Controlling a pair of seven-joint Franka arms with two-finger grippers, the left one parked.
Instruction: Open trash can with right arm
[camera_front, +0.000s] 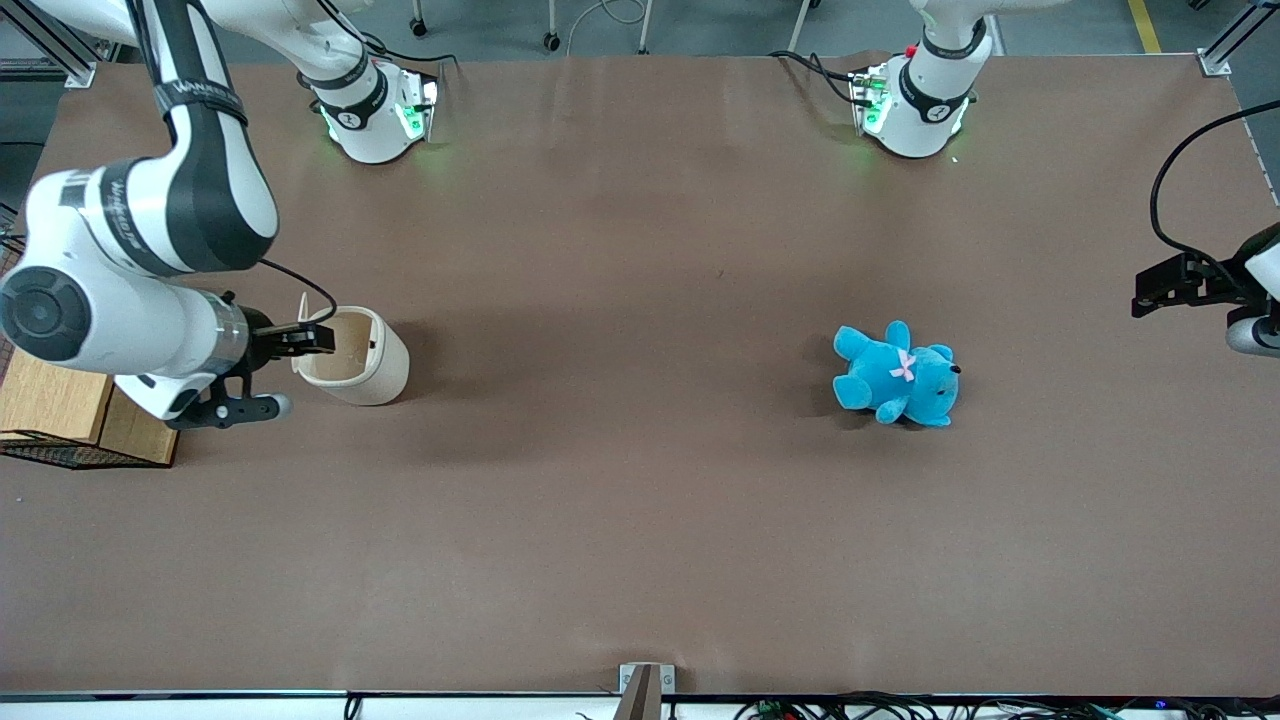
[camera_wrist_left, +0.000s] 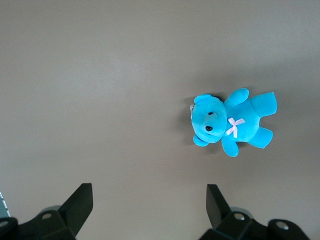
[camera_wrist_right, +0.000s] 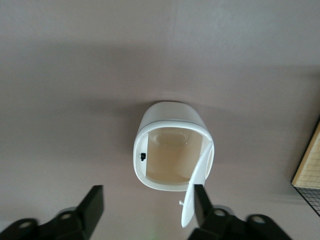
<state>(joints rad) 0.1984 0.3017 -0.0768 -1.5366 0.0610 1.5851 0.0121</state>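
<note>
Gripper at the bin's open mouth, hovering above the rim; fingers spread wide, pinching nothing. In the right wrist view, one finger just beside the lid, contact not resolvable. Right arm reaching in from the working arm's end of the table.

Bin: cream-white plastic, rounded-square section, tan inside, small dark catch on the inner wall. Lid swung out on its hinge, standing edge-on at the rim, mouth fully exposed. Seen from the front, standing upright with mouth facing up and closed base down, long axis vertical. Located toward the working arm's end, about mid-depth of the table, just beside the basket.

Count: one bin, one lid, one blue teddy lying well apart toward the parked arm's end, one wire basket with wooden boards at the table edge under the arm.
</note>
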